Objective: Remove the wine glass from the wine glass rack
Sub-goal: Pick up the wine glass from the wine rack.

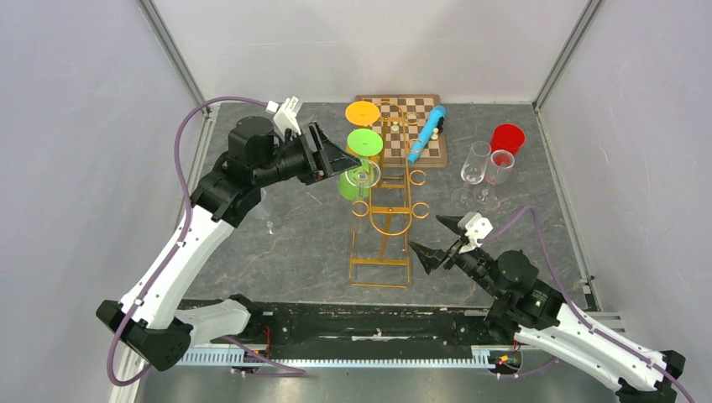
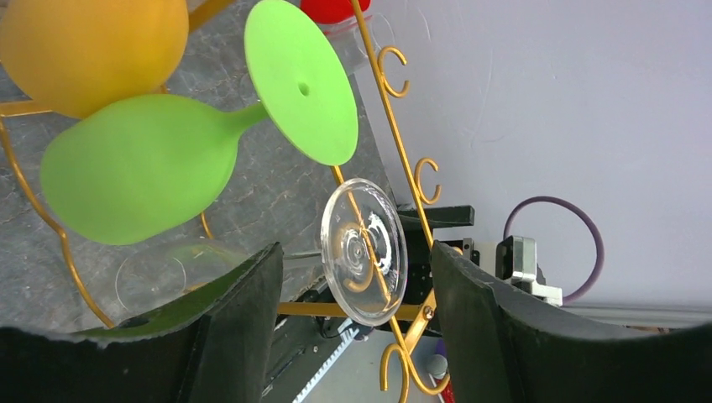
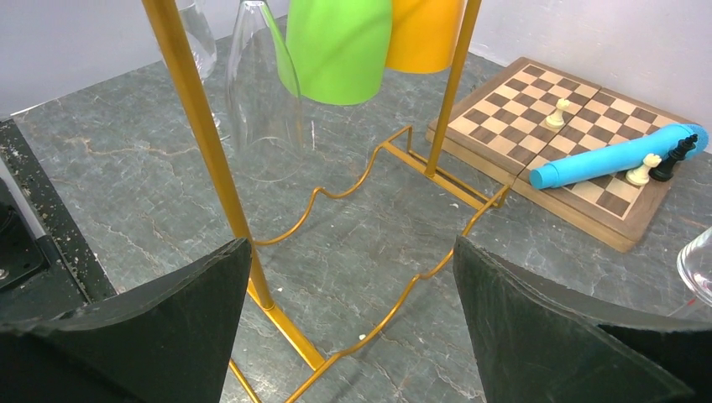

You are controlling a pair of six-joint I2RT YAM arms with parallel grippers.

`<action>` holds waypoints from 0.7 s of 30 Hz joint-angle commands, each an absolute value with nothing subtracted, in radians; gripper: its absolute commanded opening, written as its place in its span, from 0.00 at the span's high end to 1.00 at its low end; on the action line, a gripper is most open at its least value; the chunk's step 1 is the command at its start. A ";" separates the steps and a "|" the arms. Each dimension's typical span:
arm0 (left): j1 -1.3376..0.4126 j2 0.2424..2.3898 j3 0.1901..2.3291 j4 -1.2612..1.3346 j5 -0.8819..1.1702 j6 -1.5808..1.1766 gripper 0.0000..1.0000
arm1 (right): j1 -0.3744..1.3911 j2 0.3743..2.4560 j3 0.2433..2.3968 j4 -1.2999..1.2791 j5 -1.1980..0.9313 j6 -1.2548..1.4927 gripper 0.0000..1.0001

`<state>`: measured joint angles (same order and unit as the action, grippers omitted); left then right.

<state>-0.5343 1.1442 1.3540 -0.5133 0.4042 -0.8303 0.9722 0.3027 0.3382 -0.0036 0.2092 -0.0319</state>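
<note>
The foot of the hanging wine glass (image 2: 363,249) is framed by the open left hand (image 2: 357,277). The right hand (image 1: 425,233) is held open beside the wine glass rack (image 1: 390,222).

Both the left arm (image 1: 180,252) and the right arm (image 1: 588,340) have white link shells, black cylindrical joint housings and black bases. The fingers (image 3: 159,336) are black and wedge-shaped, tapering to points. A white camera mount (image 1: 288,113) sits at each wrist, and a purple cable (image 1: 179,143) loops alongside each arm.
</note>
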 commanded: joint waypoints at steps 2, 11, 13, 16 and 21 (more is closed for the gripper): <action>-0.528 1.132 1.341 -0.456 0.477 -0.871 0.32 | 0.973 0.287 0.336 0.013 0.242 -0.017 0.08; -0.528 1.140 1.315 -0.435 0.518 -0.876 0.46 | 0.974 0.273 0.335 0.015 0.257 -0.006 0.08; -0.528 1.139 1.313 -0.430 0.524 -0.877 0.54 | 0.973 0.270 0.337 0.012 0.258 -0.005 0.08; -0.529 1.138 1.312 -0.423 0.531 -0.877 0.65 | 0.974 0.269 0.335 0.009 0.261 -0.004 0.08; -0.528 1.138 1.313 -0.422 0.541 -0.877 0.78 | 0.974 0.263 0.328 0.012 0.276 -0.002 0.08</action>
